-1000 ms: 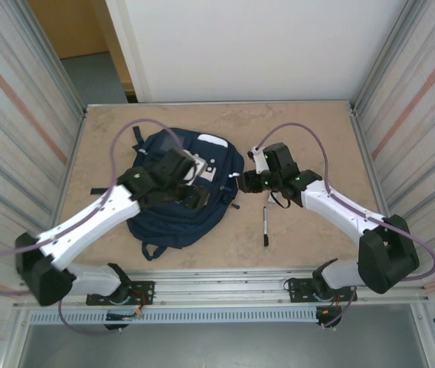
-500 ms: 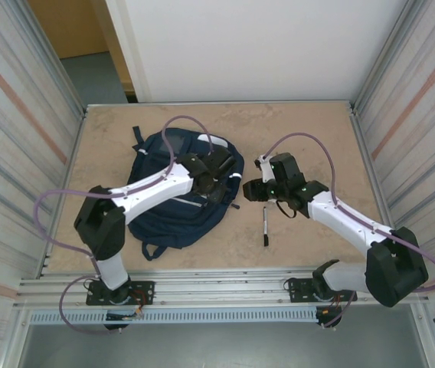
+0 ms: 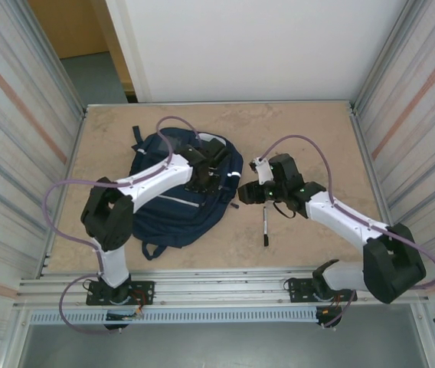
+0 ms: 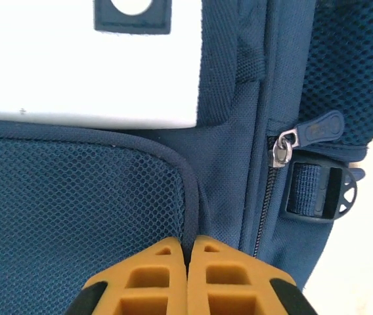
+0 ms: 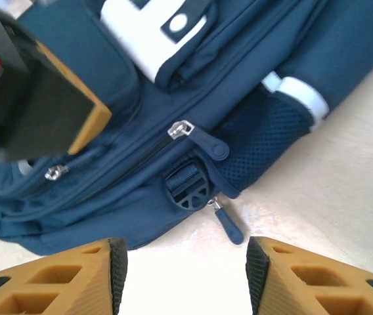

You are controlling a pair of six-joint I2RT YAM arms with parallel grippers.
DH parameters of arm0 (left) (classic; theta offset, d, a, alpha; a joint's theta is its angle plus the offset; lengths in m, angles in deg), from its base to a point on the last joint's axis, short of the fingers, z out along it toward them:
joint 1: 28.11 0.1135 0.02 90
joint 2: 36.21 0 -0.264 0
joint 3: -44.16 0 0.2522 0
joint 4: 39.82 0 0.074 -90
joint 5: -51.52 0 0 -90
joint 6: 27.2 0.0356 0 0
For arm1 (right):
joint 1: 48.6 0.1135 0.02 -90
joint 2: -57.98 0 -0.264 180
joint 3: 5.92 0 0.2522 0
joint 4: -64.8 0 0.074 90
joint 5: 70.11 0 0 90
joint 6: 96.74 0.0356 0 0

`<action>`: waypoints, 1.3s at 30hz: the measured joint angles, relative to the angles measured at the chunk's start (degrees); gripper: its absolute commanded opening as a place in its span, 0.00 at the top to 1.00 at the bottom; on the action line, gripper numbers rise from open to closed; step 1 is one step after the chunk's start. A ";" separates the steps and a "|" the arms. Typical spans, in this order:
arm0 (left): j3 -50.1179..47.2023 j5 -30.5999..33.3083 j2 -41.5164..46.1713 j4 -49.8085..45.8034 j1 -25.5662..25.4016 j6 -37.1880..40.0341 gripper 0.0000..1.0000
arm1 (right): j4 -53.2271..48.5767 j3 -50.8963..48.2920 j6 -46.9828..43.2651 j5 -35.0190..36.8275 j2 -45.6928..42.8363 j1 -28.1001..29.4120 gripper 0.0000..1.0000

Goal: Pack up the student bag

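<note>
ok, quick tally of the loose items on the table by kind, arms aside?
student bag: 1
pen: 1
Total: 2

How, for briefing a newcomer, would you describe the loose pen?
Find the student bag, the big navy backpack. Right of it, near the right end effector, lies the pen: the only thin, dark stick on bare tabletop.
</note>
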 measured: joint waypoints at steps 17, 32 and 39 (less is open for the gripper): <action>-5.44 -18.88 8.68 3.32 6.71 1.18 1.00 | 9.33 1.18 -32.13 -13.11 12.31 8.52 0.46; -7.96 -25.57 9.75 4.74 7.54 0.20 1.00 | 16.37 1.40 -40.96 -9.55 13.62 12.04 0.46; -8.52 -27.30 9.75 5.49 7.93 -0.20 1.00 | 16.06 2.16 -40.74 -10.25 14.64 11.61 0.45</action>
